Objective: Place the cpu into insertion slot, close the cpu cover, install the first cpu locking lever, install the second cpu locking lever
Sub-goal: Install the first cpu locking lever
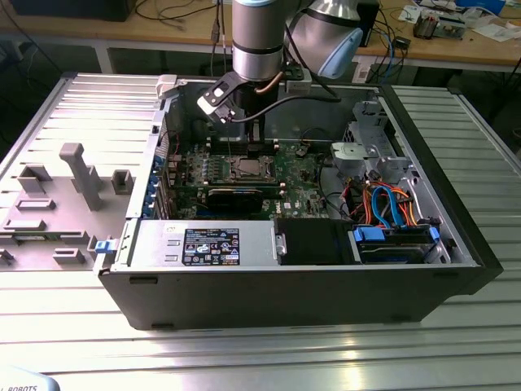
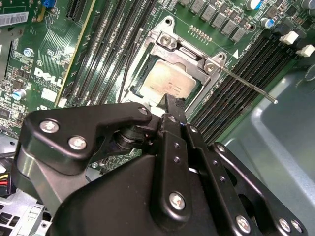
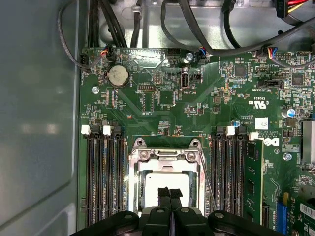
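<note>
**Fig.: closed gripper (image 3: 170,192) above seated cpu (image 3: 150,189)**

Fingers together, nothing betw. them, tips over cpu. It lies in insertion slot (image 1: 244,169) w/ cpu cover (image 3: 167,162) lowered round it. Exterior view: slot at 12 o'clock of black card (image 1: 236,195).

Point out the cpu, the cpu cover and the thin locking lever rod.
cpu (image 2: 167,84): second wrist view, middle of its metal top.
cpu cover (image 2: 143,61): second wrist view, frame side beside the chip.
locking lever (image 2: 246,84): second wrist view, midway along its rod.
</note>
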{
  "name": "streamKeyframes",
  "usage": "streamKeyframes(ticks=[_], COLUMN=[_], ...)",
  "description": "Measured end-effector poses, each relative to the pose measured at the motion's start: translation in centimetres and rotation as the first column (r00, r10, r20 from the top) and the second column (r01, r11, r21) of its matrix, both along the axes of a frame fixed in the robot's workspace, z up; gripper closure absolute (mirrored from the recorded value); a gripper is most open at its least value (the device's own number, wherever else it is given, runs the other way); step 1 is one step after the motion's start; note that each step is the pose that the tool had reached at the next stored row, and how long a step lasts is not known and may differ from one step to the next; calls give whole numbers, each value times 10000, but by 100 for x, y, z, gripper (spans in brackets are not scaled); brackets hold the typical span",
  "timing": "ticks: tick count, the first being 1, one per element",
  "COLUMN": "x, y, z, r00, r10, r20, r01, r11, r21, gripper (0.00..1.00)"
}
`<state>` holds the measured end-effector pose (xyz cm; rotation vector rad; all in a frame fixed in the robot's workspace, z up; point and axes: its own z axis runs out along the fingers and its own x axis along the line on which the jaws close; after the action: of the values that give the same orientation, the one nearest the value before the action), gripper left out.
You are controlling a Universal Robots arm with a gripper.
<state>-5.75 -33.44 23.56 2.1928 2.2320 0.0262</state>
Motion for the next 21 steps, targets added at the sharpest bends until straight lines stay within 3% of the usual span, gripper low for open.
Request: streamKeyframes(ticks=[8,12,17,19,21], x=[-3,-3,-3,-3,-3], y=[0,0,0,0,0], z=[1,47,215,331,366], r00=[10000,10000,10000,10000,10000], r10=[0,-1,0,0,55], r20=[0,0,1,1,1], r01=[0,1,0,0,-55], r11=[10000,10000,10000,10000,10000], r21=[-1,-1,-9,-9,-23], gripper=[89,89,89,89,89])
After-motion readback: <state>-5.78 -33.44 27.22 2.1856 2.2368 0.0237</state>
